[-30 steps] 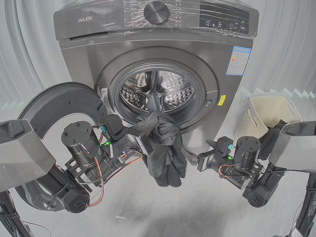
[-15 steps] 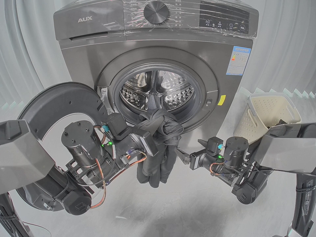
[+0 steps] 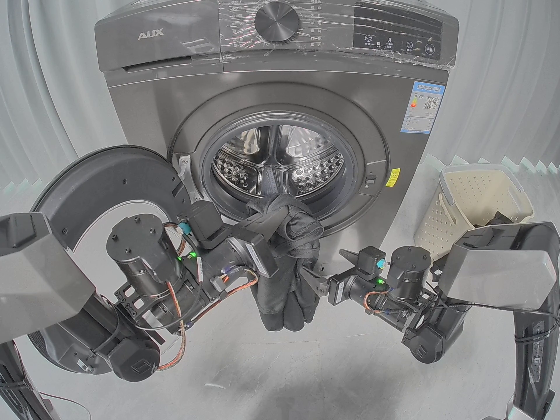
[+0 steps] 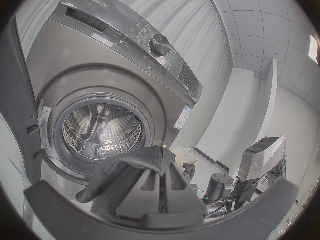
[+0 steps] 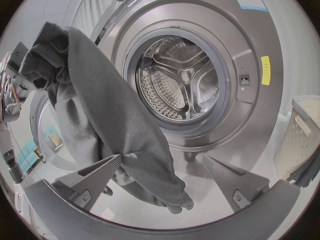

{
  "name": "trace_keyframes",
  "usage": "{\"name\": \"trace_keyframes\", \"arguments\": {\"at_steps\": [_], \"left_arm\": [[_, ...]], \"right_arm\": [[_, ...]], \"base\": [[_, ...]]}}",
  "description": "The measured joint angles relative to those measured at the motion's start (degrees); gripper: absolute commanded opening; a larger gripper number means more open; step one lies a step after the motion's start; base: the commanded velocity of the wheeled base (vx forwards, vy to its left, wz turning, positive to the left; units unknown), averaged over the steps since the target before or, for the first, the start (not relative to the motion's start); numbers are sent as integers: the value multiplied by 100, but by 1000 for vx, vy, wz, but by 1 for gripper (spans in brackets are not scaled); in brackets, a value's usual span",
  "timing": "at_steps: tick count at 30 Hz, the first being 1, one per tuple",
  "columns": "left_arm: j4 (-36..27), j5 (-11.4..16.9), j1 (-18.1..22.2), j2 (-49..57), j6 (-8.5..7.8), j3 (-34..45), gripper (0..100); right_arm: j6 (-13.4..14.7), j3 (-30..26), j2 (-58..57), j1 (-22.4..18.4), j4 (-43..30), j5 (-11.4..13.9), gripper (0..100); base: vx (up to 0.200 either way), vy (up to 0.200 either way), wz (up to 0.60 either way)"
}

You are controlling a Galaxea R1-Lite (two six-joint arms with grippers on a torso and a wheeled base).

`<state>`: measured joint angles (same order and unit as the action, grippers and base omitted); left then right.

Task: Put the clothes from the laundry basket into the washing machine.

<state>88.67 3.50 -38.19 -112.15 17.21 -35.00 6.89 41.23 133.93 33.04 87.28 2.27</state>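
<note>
In front of the washing machine (image 3: 274, 88), the right claw (image 5: 160, 159) has slid leftward over the last second. It now sits wide open with the hanging tail of the black garment (image 3: 289, 287) between its fingers, not yet pinched. The left claw (image 3: 280, 214) stays clamped on the garment's bunched top, just outside the lower lip of the open door ring. This suggests the right arm is coming to gather the dangling part so the whole piece can go in. The drum (image 3: 274, 158) looks bare, its door (image 3: 105, 182) swung fully aside. The laundry basket (image 3: 466, 188) stands to the right with another dark cloth (image 5: 308, 172) at its edge.
</note>
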Motion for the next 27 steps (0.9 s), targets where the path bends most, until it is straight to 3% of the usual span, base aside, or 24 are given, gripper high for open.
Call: {"name": "trace_keyframes", "arguments": {"at_steps": [10,27], "left_arm": [[-2,2,-4,-2,-2,11,0],[0,2,-12,-2,-9,39,0]], "right_arm": [[11,-477,-44,23,101,172,100],[-11,647,223,-82,90,154,100]], "base": [[0,0,0],[0,0,0]]}}
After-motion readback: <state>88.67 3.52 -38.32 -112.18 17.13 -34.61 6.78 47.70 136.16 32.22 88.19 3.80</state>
